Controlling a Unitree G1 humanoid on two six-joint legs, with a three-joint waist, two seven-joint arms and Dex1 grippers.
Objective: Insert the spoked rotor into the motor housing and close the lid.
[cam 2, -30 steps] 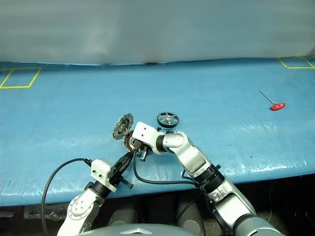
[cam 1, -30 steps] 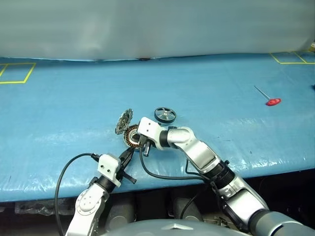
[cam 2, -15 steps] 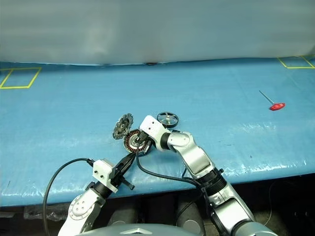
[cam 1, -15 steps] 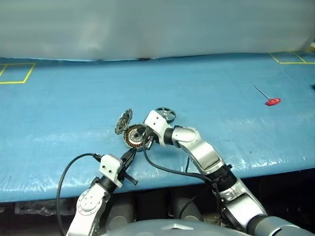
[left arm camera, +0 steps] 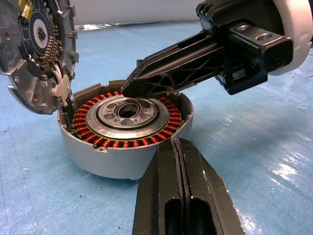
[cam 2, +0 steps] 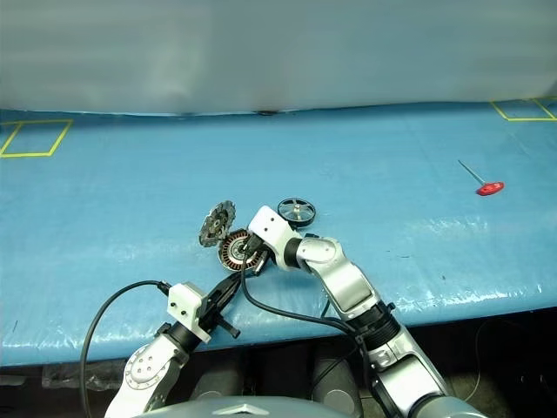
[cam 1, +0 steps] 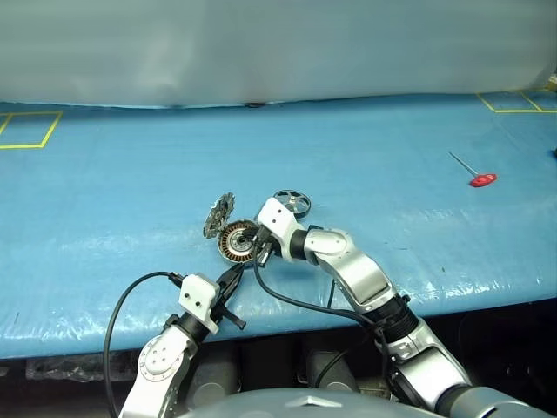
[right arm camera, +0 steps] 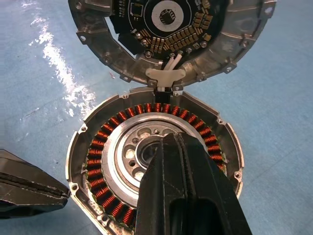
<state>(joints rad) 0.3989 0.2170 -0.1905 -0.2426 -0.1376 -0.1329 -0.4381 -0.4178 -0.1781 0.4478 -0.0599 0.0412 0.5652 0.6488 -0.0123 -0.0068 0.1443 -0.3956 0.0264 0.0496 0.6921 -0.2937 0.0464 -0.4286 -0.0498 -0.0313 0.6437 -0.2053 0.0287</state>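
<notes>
Near the centre of the head views, the motor housing (cam 1: 235, 240) sits open on the blue surface (cam 1: 392, 148), its lid (cam 1: 219, 214) tilted up at its upper left and the spoked rotor (cam 1: 292, 202) just to the upper right. The right hand (cam 1: 258, 250), closed and empty, points over the housing's windings. The left hand (cam 1: 233, 277), closed and empty, hangs just below the housing.

Head overview; wrist close-ups, shared motor housing (left arm camera: 124, 129)

I see round grey cast-metal motor housing (left arm camera: 124, 142) with glossy copper windings, jagged silvery metal lid (right arm camera: 171, 36), matt black plastic fingers (left arm camera: 183, 196), shiny wrinkled blue plastic table cover (cam 1: 392, 139)
</notes>
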